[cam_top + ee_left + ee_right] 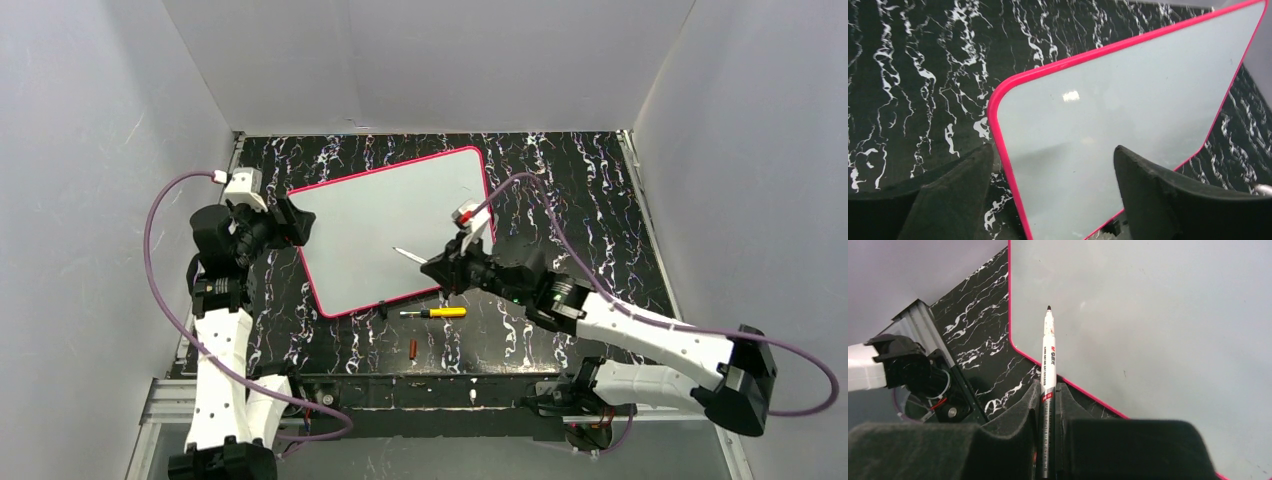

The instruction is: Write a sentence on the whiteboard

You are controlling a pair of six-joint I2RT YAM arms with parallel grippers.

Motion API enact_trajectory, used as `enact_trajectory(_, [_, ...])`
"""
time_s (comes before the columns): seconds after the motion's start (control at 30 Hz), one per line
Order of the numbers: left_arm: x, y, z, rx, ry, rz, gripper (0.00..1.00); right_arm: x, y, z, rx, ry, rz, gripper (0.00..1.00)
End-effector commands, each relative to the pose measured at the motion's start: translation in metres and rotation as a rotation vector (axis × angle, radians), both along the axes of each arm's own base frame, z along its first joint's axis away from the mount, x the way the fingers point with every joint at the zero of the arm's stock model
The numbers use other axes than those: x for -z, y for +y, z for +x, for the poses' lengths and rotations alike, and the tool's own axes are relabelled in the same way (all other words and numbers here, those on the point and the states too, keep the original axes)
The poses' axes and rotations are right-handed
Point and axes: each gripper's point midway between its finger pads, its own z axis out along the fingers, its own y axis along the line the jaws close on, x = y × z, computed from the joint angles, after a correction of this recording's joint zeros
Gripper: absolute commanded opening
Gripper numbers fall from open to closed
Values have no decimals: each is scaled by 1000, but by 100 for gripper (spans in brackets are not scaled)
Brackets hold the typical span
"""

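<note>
The whiteboard (pixel 395 225) lies tilted on the black marbled table, white with a pink-red rim; it also shows in the left wrist view (pixel 1128 105) and the right wrist view (pixel 1158 325). No sentence shows on it; its surface is blank. My right gripper (pixel 438 268) is shut on a white marker (pixel 1048 365), uncapped, dark tip pointing over the board near its lower edge. Whether the tip touches I cannot tell. My left gripper (pixel 296 222) is open, its fingers in the air well above the board's left corner (pixel 998 107).
A yellow-handled tool (pixel 436 312) lies on the table just below the board. A small red marker cap (pixel 413 348) lies nearer the front edge. Grey walls enclose the table on three sides. The left arm's base (pixel 913 375) shows in the right wrist view.
</note>
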Motion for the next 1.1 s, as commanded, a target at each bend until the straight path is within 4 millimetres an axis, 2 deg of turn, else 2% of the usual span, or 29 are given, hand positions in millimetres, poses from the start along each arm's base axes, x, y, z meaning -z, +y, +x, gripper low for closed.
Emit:
enact_trajectory(0.0, [-9, 9, -8, -58, -47, 38, 69, -63, 35, 20, 113, -169, 110, 1])
enact_trajectory(0.17, [1, 19, -5, -109, -16, 52, 68, -63, 79, 29, 115, -189, 96, 1])
enact_trajectory(0.3, [6, 32, -3, -191, 2, 58, 73, -62, 107, 37, 95, -195, 85, 1])
enact_trajectory(0.43, [-2, 20, 4, -136, -29, 7, 72, -59, 134, 43, 75, -206, 67, 1])
enact_trajectory(0.63, [-3, 13, 14, -90, -37, -18, 60, -55, 152, 52, 106, -218, 46, 1])
enact_trajectory(0.77, [0, 13, 22, -82, -19, -18, 58, -52, 158, 57, 135, -224, 36, 1])
enact_trajectory(1.07, [-5, -6, 23, 34, -50, -57, 47, -50, 168, 67, 159, -245, 21, 1])
